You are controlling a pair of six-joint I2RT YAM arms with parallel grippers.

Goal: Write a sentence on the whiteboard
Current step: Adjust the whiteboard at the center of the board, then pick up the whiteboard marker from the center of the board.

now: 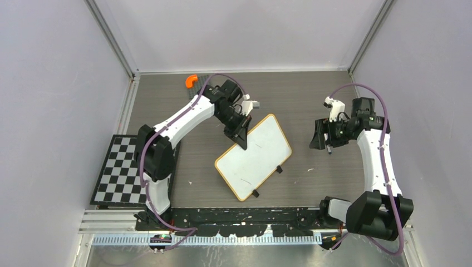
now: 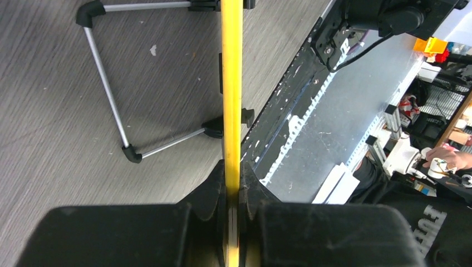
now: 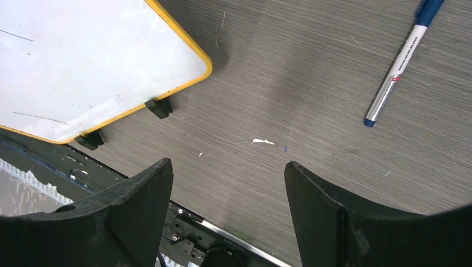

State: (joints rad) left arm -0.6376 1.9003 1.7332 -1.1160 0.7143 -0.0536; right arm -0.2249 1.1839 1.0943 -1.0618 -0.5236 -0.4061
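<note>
The whiteboard (image 1: 256, 158) has a yellow-tan rim and black clip feet, and stands tilted in the middle of the table. Its face is blank except for a few faint thin marks; no blue sentence shows. My left gripper (image 1: 243, 142) is shut on its upper left rim. In the left wrist view the rim is an edge-on yellow strip (image 2: 231, 83) clamped in the gripper (image 2: 232, 172). My right gripper (image 1: 320, 139) is open and empty above the table, right of the board. In the right wrist view the gripper (image 3: 228, 169) has the board's corner (image 3: 94, 55) to its left. A blue-capped silver marker (image 3: 396, 65) lies on the table.
A black-and-white checkerboard mat (image 1: 119, 169) lies at the left edge. An orange piece (image 1: 191, 80) sits at the back. A thin metal rod frame with black ends (image 2: 108, 94) is attached to the back of the board. A black rail (image 1: 239, 214) runs along the near edge.
</note>
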